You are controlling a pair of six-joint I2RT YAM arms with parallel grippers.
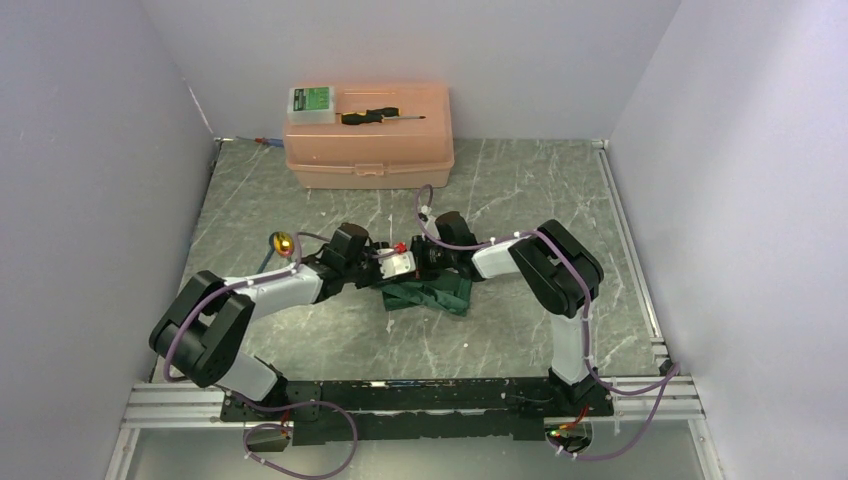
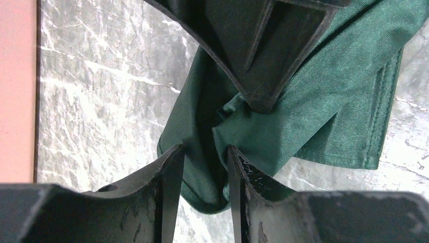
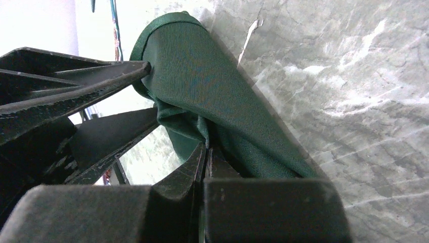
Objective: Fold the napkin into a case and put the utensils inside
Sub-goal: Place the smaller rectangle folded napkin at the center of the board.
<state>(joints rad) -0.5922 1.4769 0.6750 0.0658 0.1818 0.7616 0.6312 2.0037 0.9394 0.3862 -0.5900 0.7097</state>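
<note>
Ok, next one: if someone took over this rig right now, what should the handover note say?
Grippers: the left gripper has its jaws apart astride a fold of the napkin, not clearly clamped. The right gripper is shut on a bunched part of the cloth.
Things: the napkin lies crumpled mid-table between both grippers. The gold-headed utensil lies on the table, left of the napkin. I cannot find the silver one.
Done: no case is formed and nothing is inside.
Left: fold the case, then put both utensils in.
</note>
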